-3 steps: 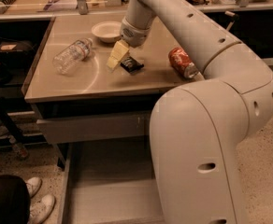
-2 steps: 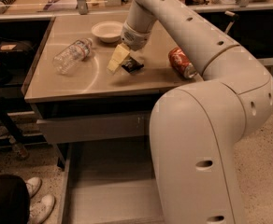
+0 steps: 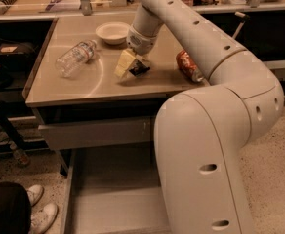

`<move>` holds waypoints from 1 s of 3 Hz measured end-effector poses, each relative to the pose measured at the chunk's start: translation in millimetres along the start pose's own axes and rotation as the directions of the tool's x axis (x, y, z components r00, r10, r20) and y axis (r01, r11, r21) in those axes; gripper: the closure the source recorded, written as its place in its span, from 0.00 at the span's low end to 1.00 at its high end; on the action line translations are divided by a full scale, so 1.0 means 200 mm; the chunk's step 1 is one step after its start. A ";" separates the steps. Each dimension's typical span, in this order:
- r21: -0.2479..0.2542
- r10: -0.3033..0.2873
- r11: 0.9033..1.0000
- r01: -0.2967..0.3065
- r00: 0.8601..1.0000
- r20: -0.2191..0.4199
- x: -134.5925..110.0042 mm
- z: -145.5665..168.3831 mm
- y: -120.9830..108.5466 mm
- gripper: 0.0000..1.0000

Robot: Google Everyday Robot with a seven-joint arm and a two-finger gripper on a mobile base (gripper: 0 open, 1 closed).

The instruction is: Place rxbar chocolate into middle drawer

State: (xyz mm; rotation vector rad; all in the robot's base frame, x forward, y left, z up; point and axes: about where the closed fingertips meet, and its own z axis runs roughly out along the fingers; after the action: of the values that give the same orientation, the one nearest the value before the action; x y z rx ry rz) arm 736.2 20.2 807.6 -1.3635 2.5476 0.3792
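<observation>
The rxbar chocolate, a small black bar, lies under my gripper on the counter top, near its middle. The gripper's pale yellow fingers are closing around the bar. The middle drawer stands pulled open below the counter at the bottom of the camera view. Its grey floor shows, and my arm hides its right part.
A clear plastic bottle lies on the counter's left. A white bowl stands at the back. An orange-red soda can lies at the right. A closed grey drawer front sits under the counter. A person's white shoes are at the bottom left.
The gripper has lowered slightly toward the bar. Nothing else has moved.
</observation>
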 end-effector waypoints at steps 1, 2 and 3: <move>0.000 0.000 1.000 0.000 1.000 0.000 0.00 0.00 0.00 0.42; 0.000 0.000 1.000 0.000 1.000 0.000 0.00 0.00 0.00 0.65; 0.000 0.000 1.000 0.000 1.000 0.000 0.00 0.00 0.00 0.89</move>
State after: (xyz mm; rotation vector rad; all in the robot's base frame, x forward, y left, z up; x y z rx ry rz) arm 736.2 20.2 807.6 -1.3635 2.5476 0.3793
